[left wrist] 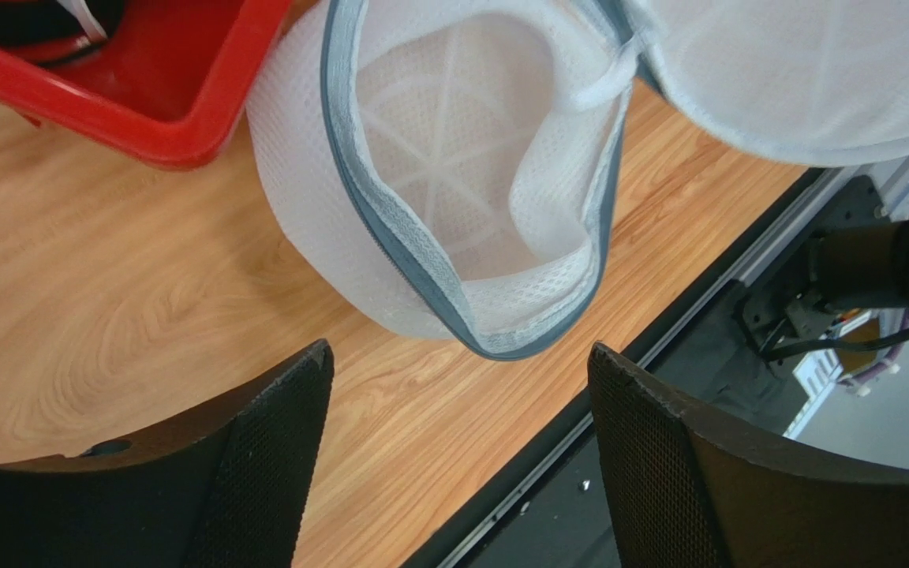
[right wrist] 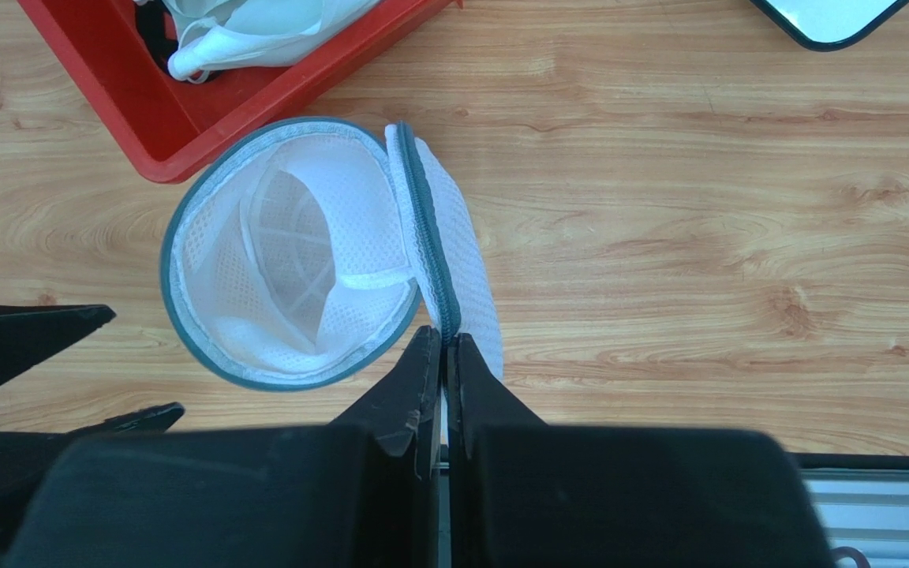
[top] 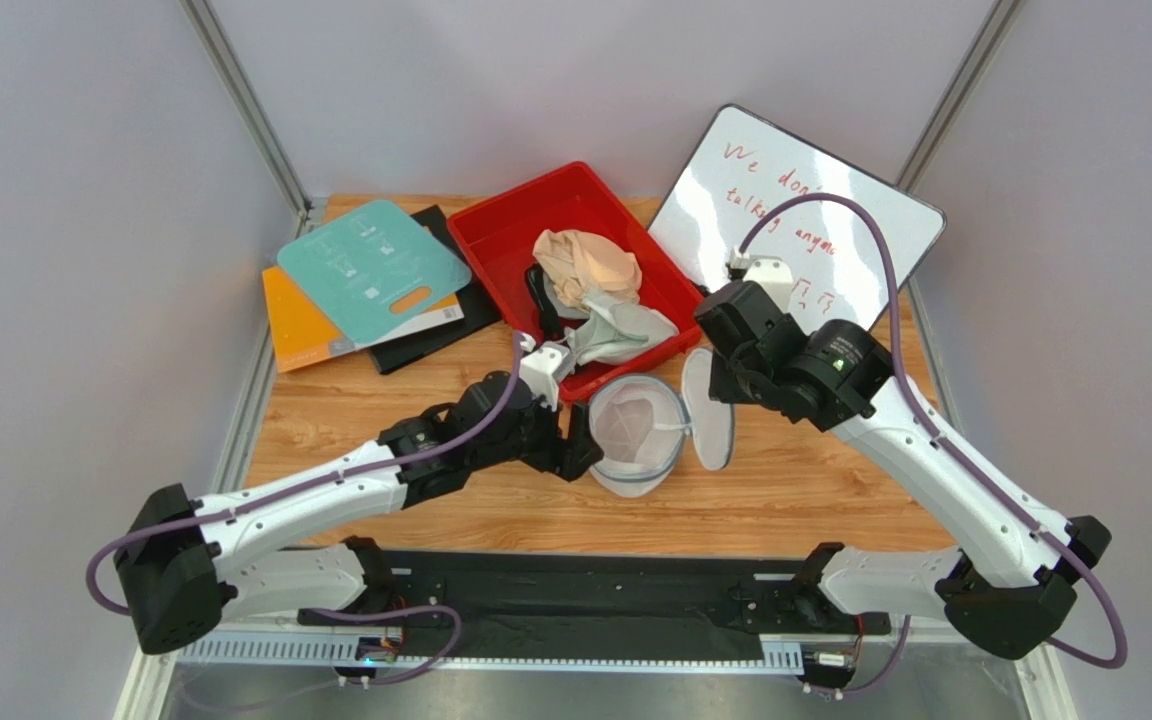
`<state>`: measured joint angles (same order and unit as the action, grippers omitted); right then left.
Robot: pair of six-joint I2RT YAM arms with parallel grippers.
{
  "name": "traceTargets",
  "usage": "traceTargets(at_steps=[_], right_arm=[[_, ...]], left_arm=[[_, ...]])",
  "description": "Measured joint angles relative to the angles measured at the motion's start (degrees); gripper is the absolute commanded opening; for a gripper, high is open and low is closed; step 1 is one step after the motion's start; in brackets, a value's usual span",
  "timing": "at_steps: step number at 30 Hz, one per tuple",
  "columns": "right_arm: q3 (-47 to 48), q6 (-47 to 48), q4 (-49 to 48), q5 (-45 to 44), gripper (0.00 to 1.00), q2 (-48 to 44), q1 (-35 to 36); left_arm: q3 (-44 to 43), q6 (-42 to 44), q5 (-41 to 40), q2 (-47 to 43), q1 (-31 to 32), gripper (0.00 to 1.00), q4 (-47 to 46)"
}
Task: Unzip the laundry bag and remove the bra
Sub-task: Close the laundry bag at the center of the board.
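Observation:
The laundry bag (top: 636, 428) lies open on the wooden table, its round lid (top: 707, 408) flipped up to the right. Its inside shows only white mesh in the left wrist view (left wrist: 471, 178) and the right wrist view (right wrist: 293, 255). The beige bra (top: 585, 264) lies in the red bin (top: 507, 210), outside the bag. My right gripper (right wrist: 443, 334) is shut on the grey zipper band of the lid (right wrist: 453, 260). My left gripper (left wrist: 459, 355) is open and empty just left of the bag, touching nothing.
A grey-white garment (top: 620, 330) lies inside the bin at its near edge, next to the bag. A whiteboard (top: 800, 210) leans at the back right. Teal, orange and black boards (top: 372, 270) lie at the back left. A black rail (left wrist: 661, 355) runs along the table's near edge.

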<state>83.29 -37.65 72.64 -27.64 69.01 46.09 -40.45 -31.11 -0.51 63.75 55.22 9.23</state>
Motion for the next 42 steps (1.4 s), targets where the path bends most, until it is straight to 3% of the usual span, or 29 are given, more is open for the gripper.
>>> traceTargets(at_steps=[6, 18, 26, 35, 42], right_arm=[[-1.01, 0.46, -0.92, 2.43, 0.0, -0.37, 0.61], [-2.34, 0.48, -3.98, 5.88, 0.0, -2.19, 2.54], [-2.78, 0.48, -4.39, 6.14, 0.0, -2.54, 2.54], [-2.78, 0.46, -4.31, 4.7, 0.0, -3.91, 2.54], [-2.78, 0.46, -4.37, 4.61, 0.0, -5.16, 2.54]], left_arm=[[-1.84, -0.13, 0.15, -2.71, 0.15, 0.84, -1.97], [-8.63, -7.23, 11.85, 21.31, 0.26, 0.8, -22.05], [-8.39, -12.02, 15.52, 29.14, 0.31, 0.77, -32.02], [-0.39, -14.86, 15.67, 31.58, 0.31, 0.77, -41.66], [-0.22, -14.8, 17.05, 32.52, 1.03, 0.8, -45.57]])
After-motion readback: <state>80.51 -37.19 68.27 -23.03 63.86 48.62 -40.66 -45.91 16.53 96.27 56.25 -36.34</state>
